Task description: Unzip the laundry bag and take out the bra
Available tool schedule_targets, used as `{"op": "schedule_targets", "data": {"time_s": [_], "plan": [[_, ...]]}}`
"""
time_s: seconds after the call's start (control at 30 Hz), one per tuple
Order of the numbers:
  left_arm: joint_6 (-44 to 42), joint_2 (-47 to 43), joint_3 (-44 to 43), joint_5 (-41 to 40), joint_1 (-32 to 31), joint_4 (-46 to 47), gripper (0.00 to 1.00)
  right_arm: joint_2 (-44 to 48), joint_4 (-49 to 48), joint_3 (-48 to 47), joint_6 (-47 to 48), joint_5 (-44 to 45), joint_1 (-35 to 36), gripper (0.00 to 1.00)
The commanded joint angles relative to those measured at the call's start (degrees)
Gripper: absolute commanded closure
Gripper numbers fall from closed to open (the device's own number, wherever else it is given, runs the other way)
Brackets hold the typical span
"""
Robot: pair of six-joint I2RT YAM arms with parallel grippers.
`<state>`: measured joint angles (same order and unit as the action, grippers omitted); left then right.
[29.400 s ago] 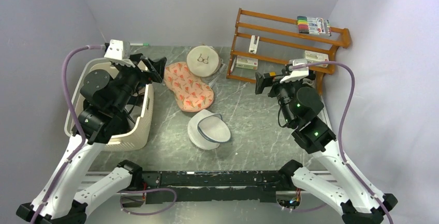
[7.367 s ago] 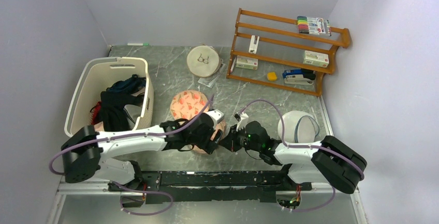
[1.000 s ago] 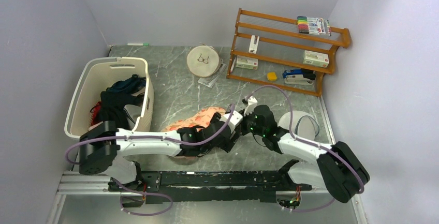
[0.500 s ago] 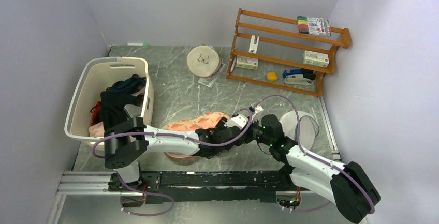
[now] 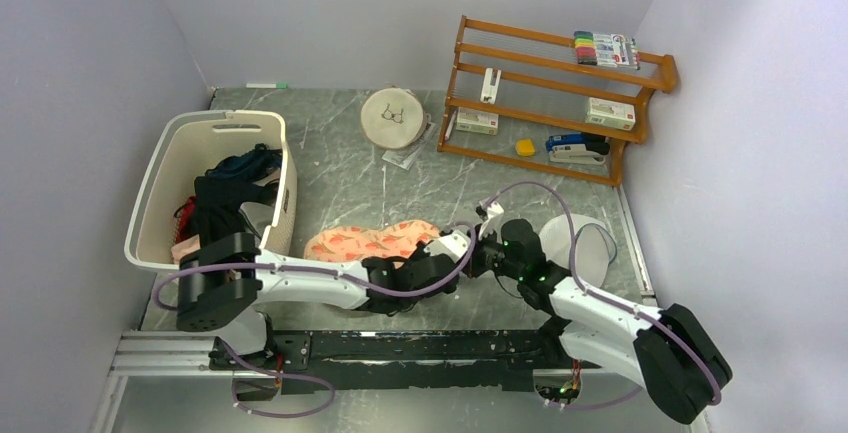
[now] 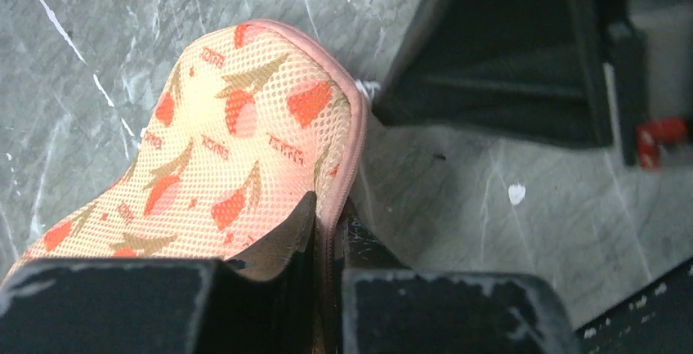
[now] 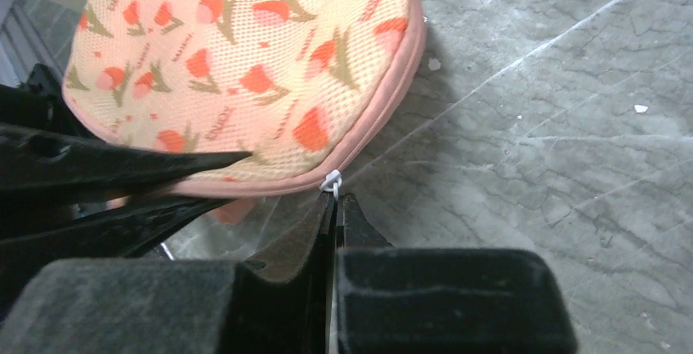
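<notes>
- My right gripper (image 7: 333, 203) is pinching the white zipper pull (image 7: 330, 181) of the laundry bag (image 7: 245, 68); both wrist views are showing it.
- My left gripper (image 6: 327, 217) is clamping the bag's pink edge.
- Overhead, the bag is lying on the table (image 5: 340, 163), just right of the basket (image 5: 225, 116).

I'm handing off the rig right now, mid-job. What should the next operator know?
Left gripper: shut on the rim of the laundry bag.
Right gripper: shut on the white zipper pull at the bag's end.
The bag lies on the table near the front, between the arms.
Done: both grips set.
Left to do: run the zip open, take out the bra; no opening or bra shows yet.
</notes>
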<state>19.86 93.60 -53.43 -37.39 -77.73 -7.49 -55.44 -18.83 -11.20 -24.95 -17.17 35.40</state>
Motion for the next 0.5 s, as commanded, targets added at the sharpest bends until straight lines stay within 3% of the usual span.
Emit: {"op": "schedule_targets", "data": {"time_s": [0.0,0.13,0.47], "plan": [[-3.2,-5.3,3.6,-0.2,-1.0,1.7,0.86,-2.9,0.6,-3.2,2.7,3.9,0.0,1.00],[-5.4,-9.5,7.4,2.5,-1.3,4.5,0.93,-6.8,-0.6,-5.3,4.7,6.4,0.0,1.00],[-6.4,-17.3,17.6,6.7,-1.5,11.9,0.93,-25.2,-5.6,-16.7,12.5,10.8,-0.8,1.00]]}}
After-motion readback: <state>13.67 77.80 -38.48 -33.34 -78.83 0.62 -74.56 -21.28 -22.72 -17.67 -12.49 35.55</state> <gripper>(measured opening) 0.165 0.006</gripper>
